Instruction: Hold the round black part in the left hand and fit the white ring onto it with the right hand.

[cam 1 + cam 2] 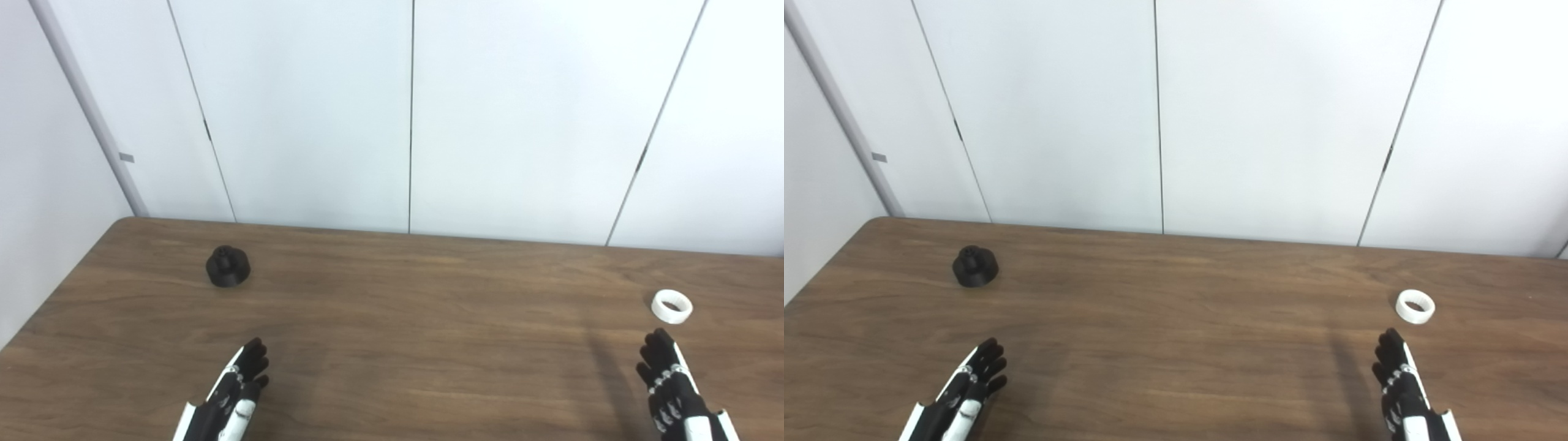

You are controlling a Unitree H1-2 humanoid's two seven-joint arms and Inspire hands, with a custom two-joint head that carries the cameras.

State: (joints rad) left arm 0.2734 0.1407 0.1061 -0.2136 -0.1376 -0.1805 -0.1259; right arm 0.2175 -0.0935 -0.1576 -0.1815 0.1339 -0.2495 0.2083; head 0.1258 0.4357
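Note:
The round black part (228,266) stands on the brown wooden table (404,318) at the far left; it has a small raised hub on top. The white ring (672,305) lies flat on the table at the right. My left hand (236,387) is open and empty near the front edge, well short of the black part. My right hand (669,380) is open and empty, fingers stretched forward, just in front of the ring and apart from it. Both also show in the right eye view: left hand (968,386), right hand (1399,380).
White wall panels (410,110) rise right behind the table's back edge. The table's left edge runs diagonally at the left of the picture. Bare tabletop lies between the two parts.

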